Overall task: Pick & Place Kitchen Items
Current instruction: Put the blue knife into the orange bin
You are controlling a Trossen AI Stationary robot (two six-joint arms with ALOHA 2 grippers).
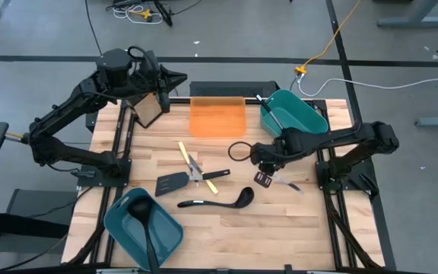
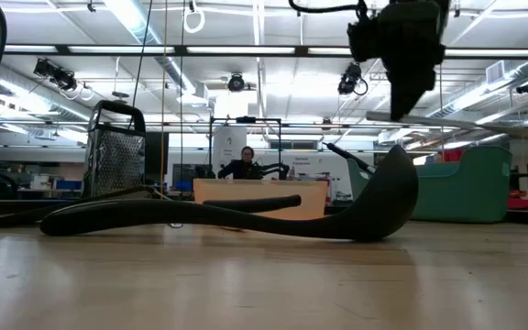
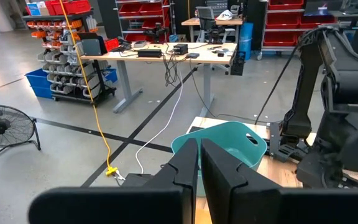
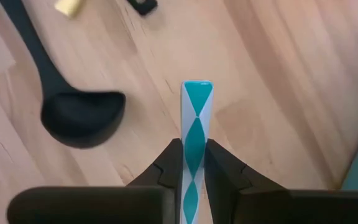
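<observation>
1. Carrying step: right gripper (image 4: 192, 163) squeezed tight on a teal-and-white handle (image 4: 196, 124), lifted above the table (image 1: 295, 221), near the black ladle (image 1: 217, 202).
2. Next, probably: over to the teal bin (image 1: 299, 114), then let go.
3. Left gripper (image 3: 199, 163) pinched together, holding nothing, up by the far left corner.

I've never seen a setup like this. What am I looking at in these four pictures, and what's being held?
A robot with two dark arms works at a wooden table. One picture looks down from above, one level across the tabletop, two from wrist cameras. On the table: a long black ladle, a black spatula, a flat orange tray, two teal bins. The right end effector grips a slim teal-and-white patterned handle; the left end effector, shut and empty, waits at the back.
</observation>
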